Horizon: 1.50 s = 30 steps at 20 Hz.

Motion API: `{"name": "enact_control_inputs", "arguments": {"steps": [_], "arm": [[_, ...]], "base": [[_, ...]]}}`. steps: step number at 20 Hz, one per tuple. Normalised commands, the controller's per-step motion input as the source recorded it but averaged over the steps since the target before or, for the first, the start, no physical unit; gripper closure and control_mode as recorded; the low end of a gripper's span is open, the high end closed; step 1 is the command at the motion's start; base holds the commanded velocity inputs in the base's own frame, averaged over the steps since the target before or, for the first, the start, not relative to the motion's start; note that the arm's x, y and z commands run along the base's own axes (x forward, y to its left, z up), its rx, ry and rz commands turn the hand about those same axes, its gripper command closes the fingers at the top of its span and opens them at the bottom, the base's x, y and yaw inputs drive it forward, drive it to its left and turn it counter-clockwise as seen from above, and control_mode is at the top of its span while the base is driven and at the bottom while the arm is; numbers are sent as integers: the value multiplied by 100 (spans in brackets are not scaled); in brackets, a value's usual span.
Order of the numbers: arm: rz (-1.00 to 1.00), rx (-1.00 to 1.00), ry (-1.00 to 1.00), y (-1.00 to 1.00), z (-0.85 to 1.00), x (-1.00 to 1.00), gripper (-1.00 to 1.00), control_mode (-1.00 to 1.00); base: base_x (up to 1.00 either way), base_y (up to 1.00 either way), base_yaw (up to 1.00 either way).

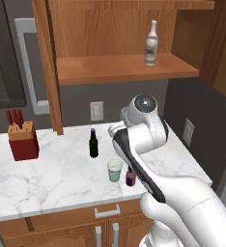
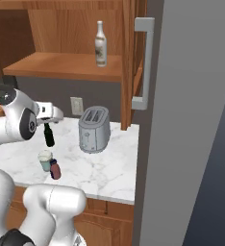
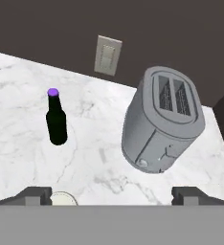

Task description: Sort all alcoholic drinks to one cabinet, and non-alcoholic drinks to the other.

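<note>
Green bottle (image 3: 56, 120): upright on table (image 3: 18, 143), left of toaster (image 3: 164, 127). Pale bottle (image 1: 151, 44): on cabinet shelf (image 1: 110, 67). My claw (image 3: 111, 195): open, empty, above the table.

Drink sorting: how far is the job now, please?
Done: the pale whitish bottle with brownish lower body stands upright on the open wooden cabinet shelf. In hand: nothing; the gripper is open above the marble counter. Left on it: the dark green glass bottle with purple cap, the pale teal cup and the short purple bottle.
</note>
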Motion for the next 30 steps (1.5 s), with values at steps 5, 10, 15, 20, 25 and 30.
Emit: {"name": "enact_control_inputs", "arguments": {"steps": [5, 10, 15, 20, 25, 30], "arm": [[25, 5, 15, 21, -47, 31, -100, -100], [12, 1, 16, 44, -61, 35, -100, -100], [2, 0, 12, 53, -44, 52, -100, -100], [1, 0, 3, 24, -28, 53, -100, -100], [0, 0, 6, 19, -23, 44, -100, -100], [0, 0, 1, 21, -22, 33, -100, -100]], "base": [[0, 0, 0], [0, 0, 0], [0, 0, 0], [0, 0, 0], [0, 0, 0], [0, 0, 0]]}}
